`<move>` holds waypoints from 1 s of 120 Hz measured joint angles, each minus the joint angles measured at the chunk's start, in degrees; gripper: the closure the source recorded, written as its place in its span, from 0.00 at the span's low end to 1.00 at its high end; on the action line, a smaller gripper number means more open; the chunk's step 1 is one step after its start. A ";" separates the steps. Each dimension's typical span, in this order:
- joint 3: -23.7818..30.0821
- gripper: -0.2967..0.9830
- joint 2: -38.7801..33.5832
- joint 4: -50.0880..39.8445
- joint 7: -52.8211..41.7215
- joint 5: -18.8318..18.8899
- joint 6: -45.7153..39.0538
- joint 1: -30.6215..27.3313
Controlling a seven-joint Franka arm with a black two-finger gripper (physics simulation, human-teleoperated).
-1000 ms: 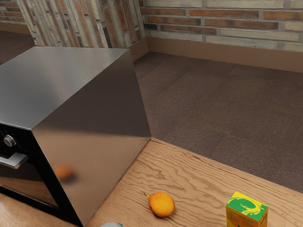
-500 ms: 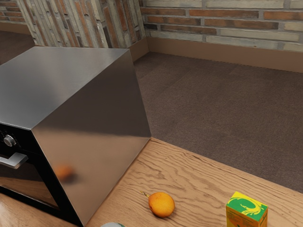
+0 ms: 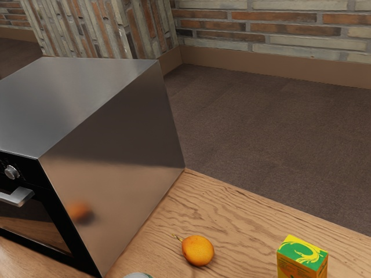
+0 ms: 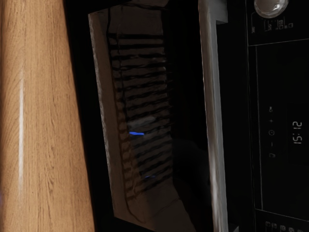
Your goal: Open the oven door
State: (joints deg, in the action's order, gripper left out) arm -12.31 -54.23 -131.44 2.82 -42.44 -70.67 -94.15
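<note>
The oven (image 3: 110, 174) stands at the exterior view's left, its black front partly cut off by the picture edge. Its silver bar handle (image 3: 17, 197) sits below a round knob, and the door looks shut. From my hand, the wrist view faces the oven front: the long handle (image 4: 214, 116) crosses it between the dark glass door (image 4: 140, 116) and the control panel with a lit clock. Rack-like lines show through the glass. Whether the fingers stand open or shut cannot be told.
On the wooden table (image 3: 232, 214), an orange round fruit (image 3: 197, 251) lies beside the oven, with a green and yellow carton (image 3: 302, 258) farther to the exterior view's right. Part of a pale round object (image 3: 137, 275) shows at the lower edge.
</note>
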 joint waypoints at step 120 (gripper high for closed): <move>2.57 0.23 19.65 10.44 10.00 -6.82 8.77 0.29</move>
State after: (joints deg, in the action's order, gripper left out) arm -9.75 -34.58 -121.01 12.83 -49.26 -61.90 -93.86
